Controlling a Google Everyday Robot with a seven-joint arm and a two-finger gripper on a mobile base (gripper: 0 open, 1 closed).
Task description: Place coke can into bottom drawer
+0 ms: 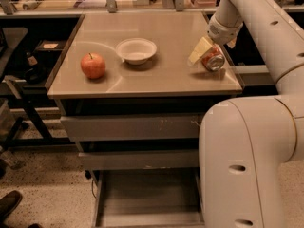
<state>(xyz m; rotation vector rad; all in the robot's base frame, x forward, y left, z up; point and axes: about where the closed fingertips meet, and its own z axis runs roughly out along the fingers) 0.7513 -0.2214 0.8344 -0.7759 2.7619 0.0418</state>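
The coke can (214,61) lies on its side near the desk's (166,30) right front edge. The tool (205,56) is right against it, and it is spread, not clamped. Below, the bottom drawer (147,194) stands open, and an apple (93,65) and a white bowl (136,50) sit farther left.

The speckled floor (42,175) runs under a grey cabinet whose tan top (166,77) shines under warm light. 2 shut drawer fronts (133,127) face me. A dark rack (28,65) stands left. The gripper (208,55) sits at the top's far right.
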